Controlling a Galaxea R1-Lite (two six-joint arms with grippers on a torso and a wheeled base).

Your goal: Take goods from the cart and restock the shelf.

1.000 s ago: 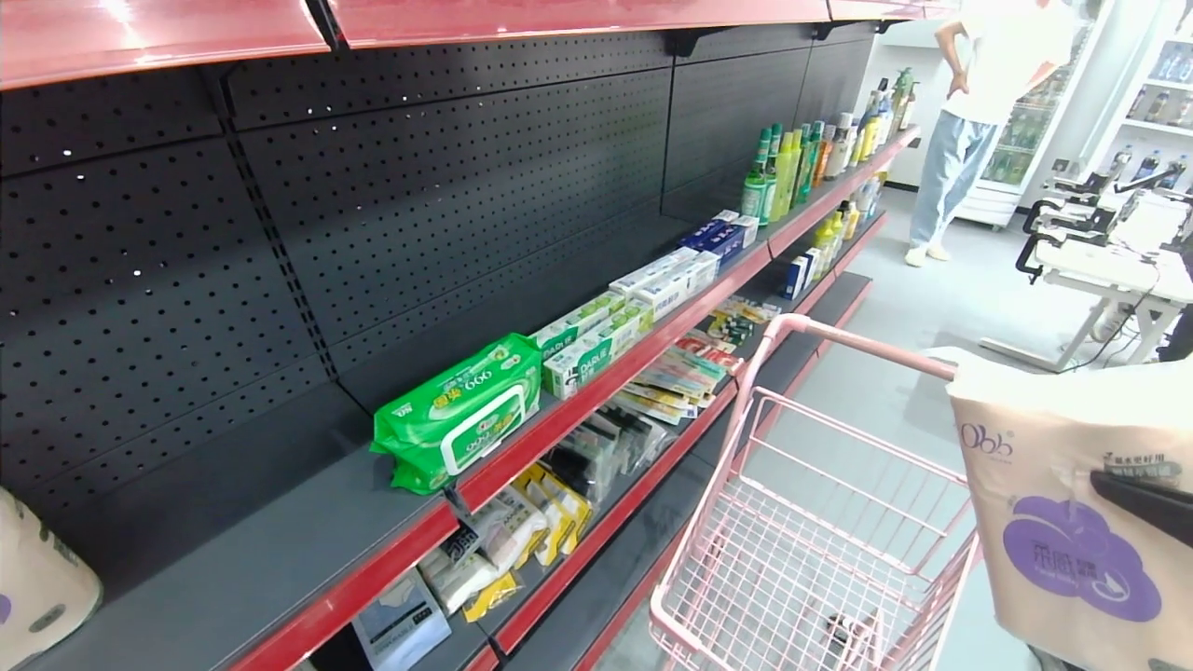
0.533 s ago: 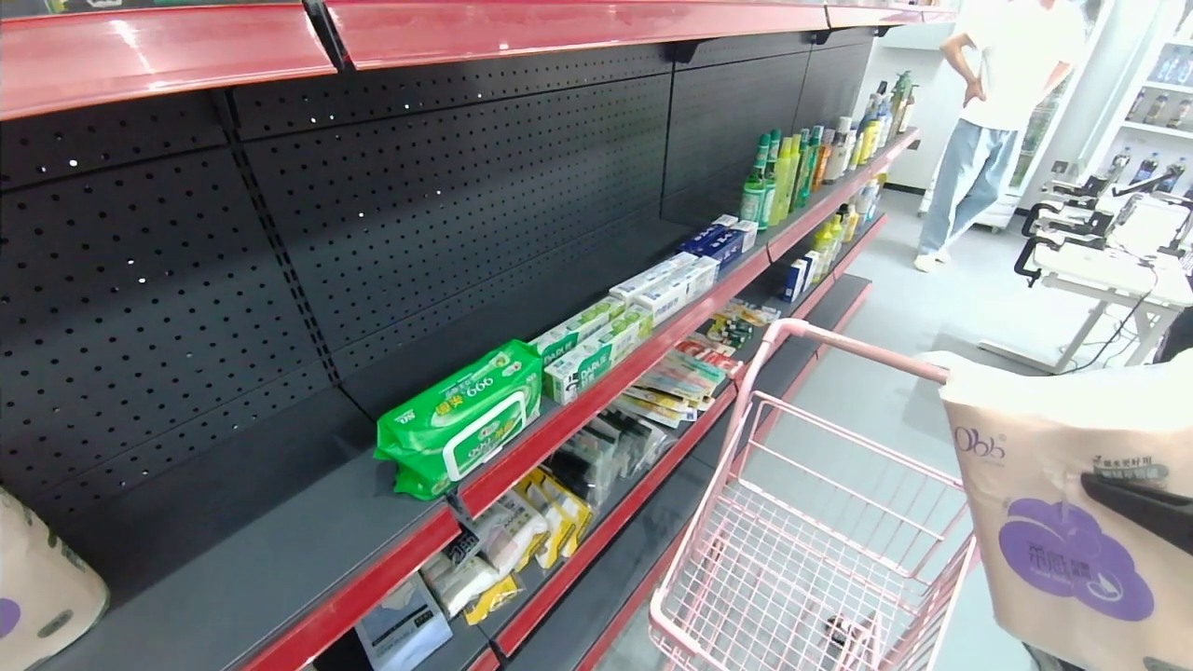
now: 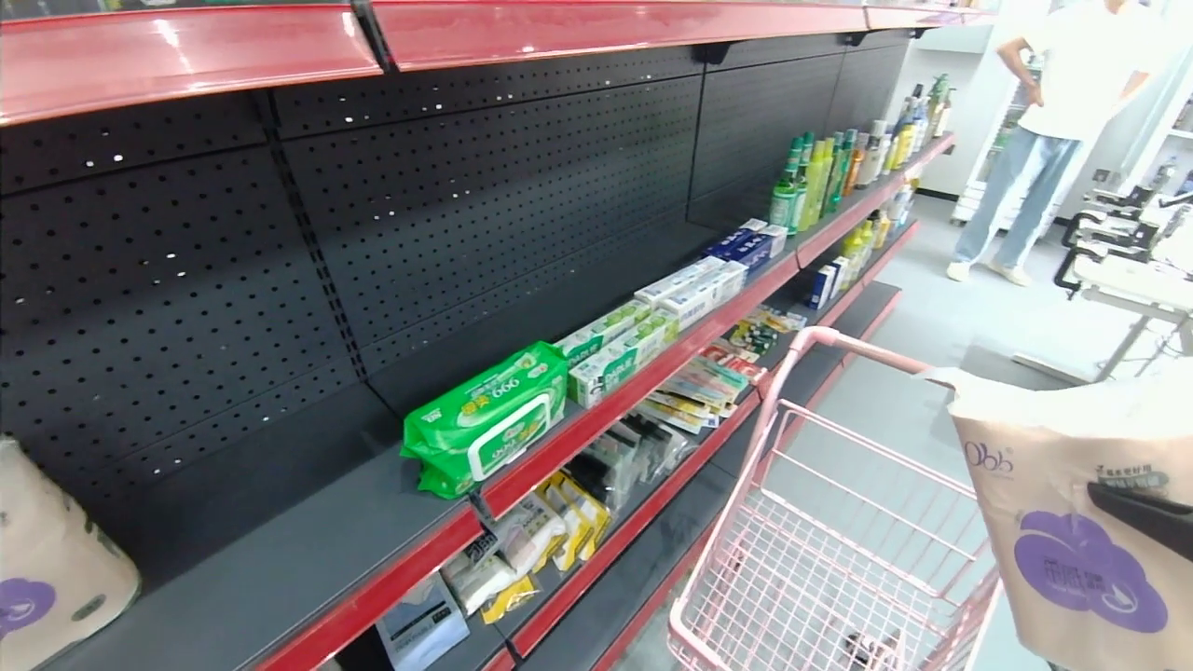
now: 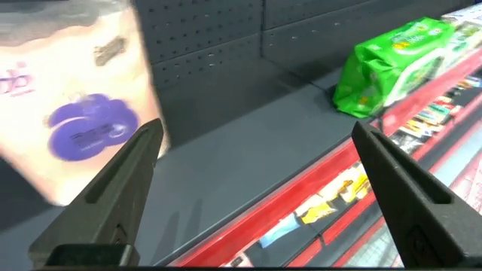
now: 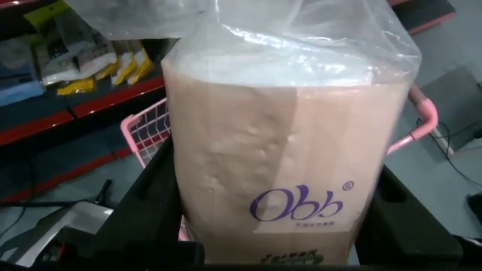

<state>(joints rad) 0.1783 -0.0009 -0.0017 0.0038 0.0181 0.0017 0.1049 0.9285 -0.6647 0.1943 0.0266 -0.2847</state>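
- Roll pack point(image 3: 1062, 522), wrapped in clear plastic with a purple mark on its side, hangs at the right. It is above the right side of the pink cart point(image 3: 867, 355) and well apart from the shelves.
- Right gripper point(image 5: 275, 233) is clamped on this pack, with one dark finger pressed against each side of the wrap.
- Left gripper point(image 4: 256, 188) hovers over the middle shelf board point(image 3: 280, 559). Its two fingers are spread wide with nothing between them.
- Second roll pack point(image 3: 47, 568) stands on the left end of that board, near one finger of the left gripper.
- Green wipes pack point(image 3: 485, 419) lies tilted on the same board, right at the red front lip point(image 3: 391, 582). It is well apart from the second roll pack, and dark board shows between them.
- Toothpaste boxes point(image 3: 620, 349) run along the lip beyond the wipes. Bottles point(image 3: 820, 172) stand farther down the row.
- Black pegboard wall point(image 3: 485, 205) closes the back of the board, and a red upper shelf point(image 3: 186, 56) overhangs it.
- Lower shelf point(image 3: 606, 568) carries flat packets point(image 3: 559, 522), and its red edge runs just beside the cart's near rim.
- Grey floor point(image 3: 941, 308) opens out past the cart.
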